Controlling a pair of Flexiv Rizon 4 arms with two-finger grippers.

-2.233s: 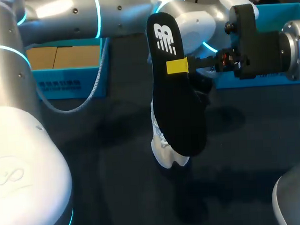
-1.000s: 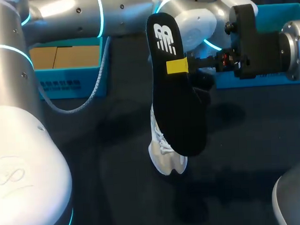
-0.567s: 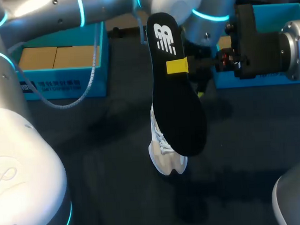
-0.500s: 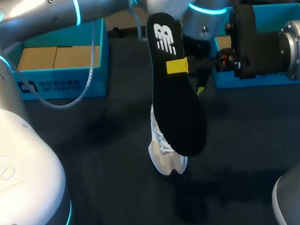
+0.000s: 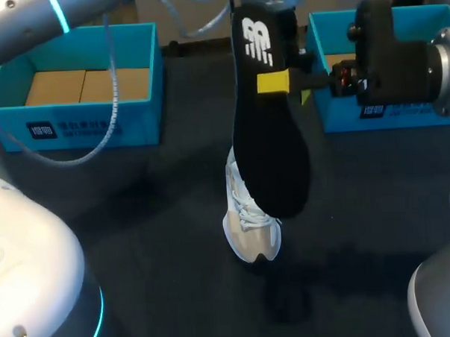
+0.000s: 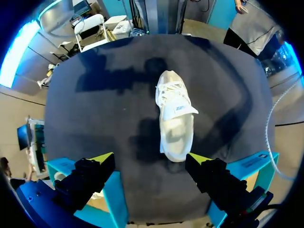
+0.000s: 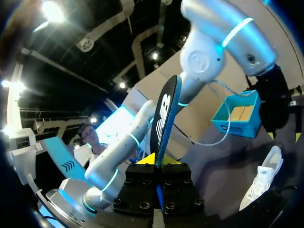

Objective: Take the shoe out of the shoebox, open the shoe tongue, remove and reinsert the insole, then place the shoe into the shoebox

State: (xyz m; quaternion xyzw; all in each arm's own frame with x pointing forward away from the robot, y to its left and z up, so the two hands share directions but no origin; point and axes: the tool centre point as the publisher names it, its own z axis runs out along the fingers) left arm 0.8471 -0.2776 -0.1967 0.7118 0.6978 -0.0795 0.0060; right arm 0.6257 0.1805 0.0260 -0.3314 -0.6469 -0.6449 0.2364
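Clamps the black insole (image 5: 273, 159) in the right gripper (image 5: 273, 82), fingers closed on its edge nearer the end with the white logo, and holds it upright in the air, well above the tabletop (image 5: 154, 254). Has nudged it slightly up and toward the right-hand blue box (image 5: 342, 115) over the last moments.

Has swung the left arm up and back. Lay across the far side of the tabletop two seconds ago, hiding much of both boxes. Now leaves the left-hand blue box (image 5: 144, 120) and its neighbour in plain sight. Hangs the left gripper (image 6: 149, 157) high over the white shoe (image 6: 175, 121), fingers spread wide and holding nothing.

Leaves the shoe standing on its sole in the middle of the tabletop, below the insole, laces up, touched by neither gripper and almost where it stood before.

Reads as removal done, reinsertion next. Probably calls for bringing the left fingers back down to steady the shoe before feeding the insole into the opening. Otherwise risks pushing the loose shoe across the tabletop.
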